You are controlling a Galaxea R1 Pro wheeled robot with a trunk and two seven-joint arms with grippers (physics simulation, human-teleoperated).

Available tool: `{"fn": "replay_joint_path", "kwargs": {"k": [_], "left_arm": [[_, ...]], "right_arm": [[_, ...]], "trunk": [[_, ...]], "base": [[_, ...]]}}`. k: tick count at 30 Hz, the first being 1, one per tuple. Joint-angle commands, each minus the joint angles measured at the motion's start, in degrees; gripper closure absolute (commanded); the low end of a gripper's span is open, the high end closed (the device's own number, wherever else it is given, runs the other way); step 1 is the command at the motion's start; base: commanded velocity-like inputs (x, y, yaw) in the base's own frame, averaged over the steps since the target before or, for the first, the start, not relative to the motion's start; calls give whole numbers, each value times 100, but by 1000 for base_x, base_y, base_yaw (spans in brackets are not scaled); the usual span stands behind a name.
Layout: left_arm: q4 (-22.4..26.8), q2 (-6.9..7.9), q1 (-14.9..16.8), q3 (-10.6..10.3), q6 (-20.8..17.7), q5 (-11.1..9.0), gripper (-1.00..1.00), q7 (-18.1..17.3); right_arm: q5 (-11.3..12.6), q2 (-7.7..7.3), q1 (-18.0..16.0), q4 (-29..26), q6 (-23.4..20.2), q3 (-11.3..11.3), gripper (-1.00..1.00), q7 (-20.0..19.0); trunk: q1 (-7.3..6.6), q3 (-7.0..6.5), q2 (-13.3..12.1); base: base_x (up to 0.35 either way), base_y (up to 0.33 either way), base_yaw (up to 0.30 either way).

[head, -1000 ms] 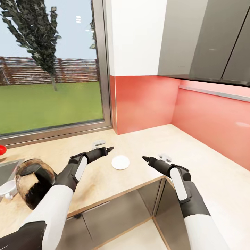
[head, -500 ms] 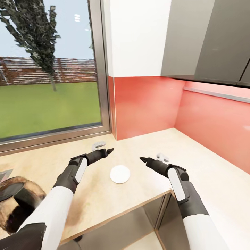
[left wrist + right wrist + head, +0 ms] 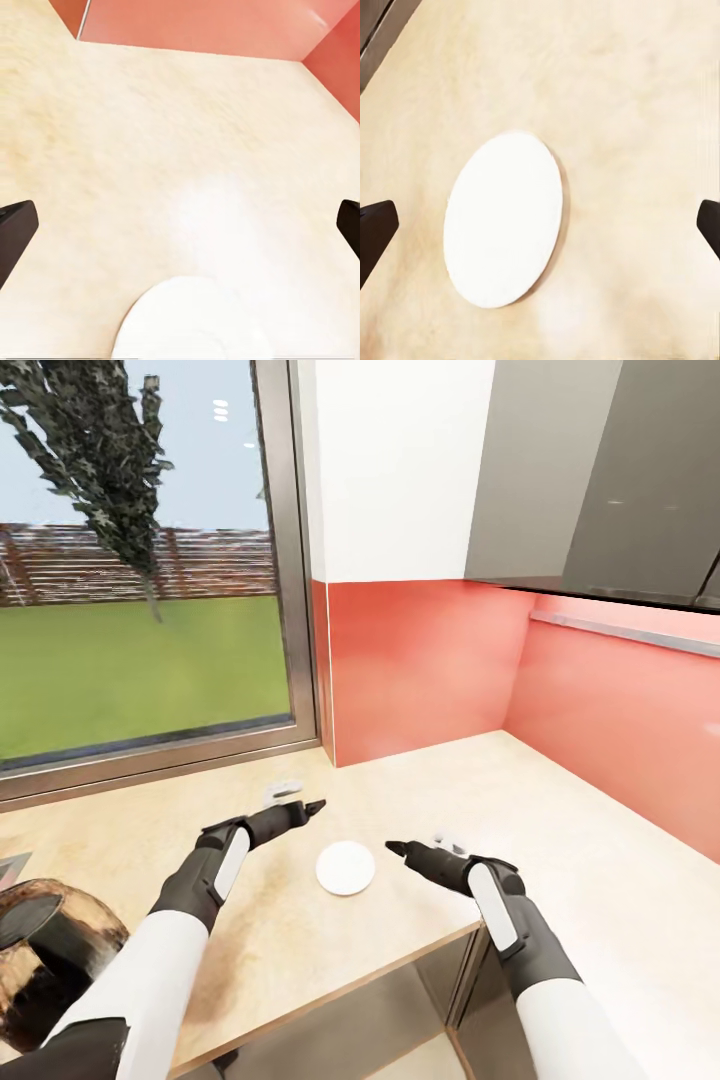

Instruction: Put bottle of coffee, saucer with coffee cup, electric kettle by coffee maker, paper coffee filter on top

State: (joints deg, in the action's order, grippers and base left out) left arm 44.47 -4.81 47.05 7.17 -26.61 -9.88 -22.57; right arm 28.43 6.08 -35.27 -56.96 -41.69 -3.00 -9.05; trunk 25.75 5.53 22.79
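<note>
A round white saucer point(image 3: 346, 868) lies flat on the light wood countertop point(image 3: 560, 830), between my two arms. My left gripper point(image 3: 303, 800) hovers just beyond the saucer's far left side, open and holding nothing. To the saucer's right, my right gripper point(image 3: 415, 847) is also open and empty. In the left wrist view the saucer point(image 3: 191, 319) sits below the spread fingertips point(image 3: 15, 229). The right wrist view has the saucer point(image 3: 504, 219) between its wide-apart fingertips point(image 3: 375, 229). The dark glass coffee maker point(image 3: 50, 960) stands at the counter's near left.
A red backsplash point(image 3: 420, 660) lines the corner behind the counter, with grey wall cabinets point(image 3: 600, 480) overhead on the right. A large window point(image 3: 140, 560) runs along the left. The counter's front edge point(image 3: 380, 970) drops to dark cabinet fronts below.
The camera has shifted, sliding the coffee maker toward the lower left corner. My right gripper has come down and closer to the saucer. The left gripper has barely moved.
</note>
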Motion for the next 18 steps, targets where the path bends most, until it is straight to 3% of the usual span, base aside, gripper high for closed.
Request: {"fn": "replay_joint_path", "kwargs": {"k": [1, 8, 10, 14, 18], "left_arm": [[-11, -5, 2, 32, -53, -33, -100, -28], [-250, 10, -3, 41, -71, -32, -100, -45], [-353, 12, -3, 48, -72, -36, -100, -49], [-558, 22, 4, 61, -77, -40, -100, -52], [-635, 23, 9, 72, -105, -46, -100, -47]], "right_arm": [[-26, 15, -6, 111, -37, -24, -100, -214], [-30, 33, -6, 391, -41, -1, -100, -530], [-26, 33, -6, 407, -41, 106, -100, -542], [-22, 38, -6, 420, -34, 595, -100, -559], [-22, 73, 7, 424, -26, 734, -100, -562]], "trunk": [[4, 13, 13], [4, 13, 13], [4, 13, 13], [4, 13, 13], [4, 13, 13]], "base": [[0, 0, 0], [0, 0, 0], [0, 0, 0], [0, 0, 0], [0, 0, 0]]}}
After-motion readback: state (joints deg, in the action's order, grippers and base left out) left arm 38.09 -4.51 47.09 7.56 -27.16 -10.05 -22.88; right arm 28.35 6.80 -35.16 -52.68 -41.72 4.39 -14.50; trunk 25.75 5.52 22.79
